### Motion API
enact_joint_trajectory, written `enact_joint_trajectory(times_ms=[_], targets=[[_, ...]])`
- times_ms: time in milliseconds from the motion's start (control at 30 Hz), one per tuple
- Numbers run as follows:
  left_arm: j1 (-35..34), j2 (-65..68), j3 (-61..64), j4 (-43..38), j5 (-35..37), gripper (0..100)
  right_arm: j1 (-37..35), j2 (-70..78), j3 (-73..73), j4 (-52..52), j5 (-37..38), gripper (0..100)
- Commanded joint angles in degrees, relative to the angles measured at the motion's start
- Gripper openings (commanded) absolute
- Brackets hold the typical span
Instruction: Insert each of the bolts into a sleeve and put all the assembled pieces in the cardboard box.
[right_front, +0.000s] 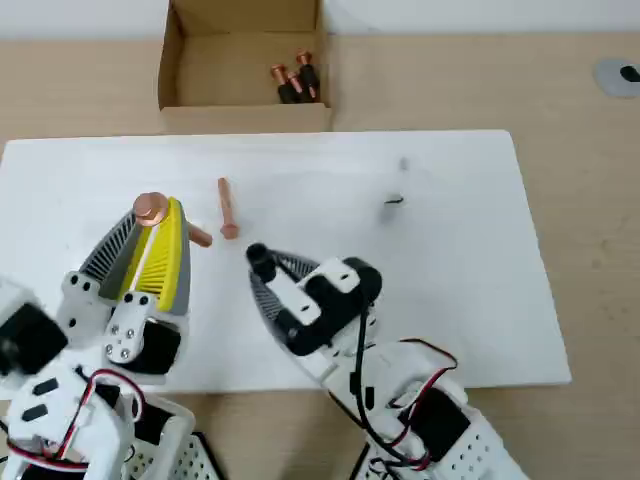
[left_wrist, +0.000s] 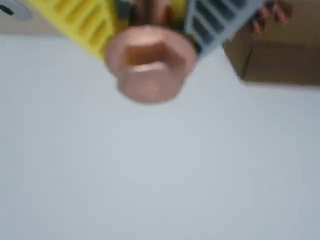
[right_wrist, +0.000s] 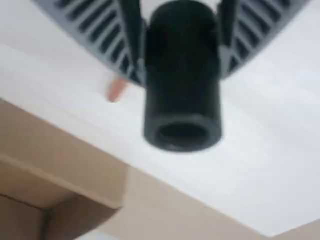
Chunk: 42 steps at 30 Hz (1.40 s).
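Observation:
My left gripper (right_front: 152, 215), with one yellow and one grey finger, is shut on a copper bolt (right_front: 150, 207); its hex head (left_wrist: 150, 62) faces the left wrist camera. My right gripper (right_front: 262, 262) is shut on a black sleeve (right_front: 260, 261), whose open end (right_wrist: 183, 134) faces the right wrist camera. Both hover over the white board (right_front: 450, 290). A loose copper bolt (right_front: 226, 208) lies on the board between the grippers, and the held bolt's shank pokes out beside the yellow finger. The cardboard box (right_front: 170, 70) at the back holds assembled pieces (right_front: 296, 80).
A small dark speck (right_front: 393, 201) lies on the board's right half. Bare wooden table (right_front: 580, 200) surrounds the board. A grey round fitting (right_front: 618, 76) sits at the table's far right edge.

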Motion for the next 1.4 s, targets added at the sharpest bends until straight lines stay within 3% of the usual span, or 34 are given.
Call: enact_joint_trajectory(times_ms=[0, 133, 433, 667, 900, 1367], targets=[[1.32, 0.4, -2.9, -3.87, -4.31, 1, -3.12, -1.45, 0.4, -1.76, 0.26, 0.9], [1.85, 0.31, -2.9, -4.92, -4.92, 1, -3.74, -1.45, 1.1, -2.11, 0.26, 0.9], [13.89, -0.04, -2.64, 0.88, -4.84, 1, -3.38, -1.54, 1.01, -7.3, 0.62, 0.9], [13.8, -0.04, -2.64, 0.97, -5.36, 1, -3.3, -1.54, 1.19, -11.52, 0.62, 0.9], [13.8, -0.04, -2.64, 1.32, -10.9, 1, -3.3, -1.54, 1.19, -11.43, 0.53, 0.9], [13.98, -0.13, -2.81, 8.09, -7.91, 1, -3.3, -1.54, 1.1, -11.43, 0.35, 0.9]])
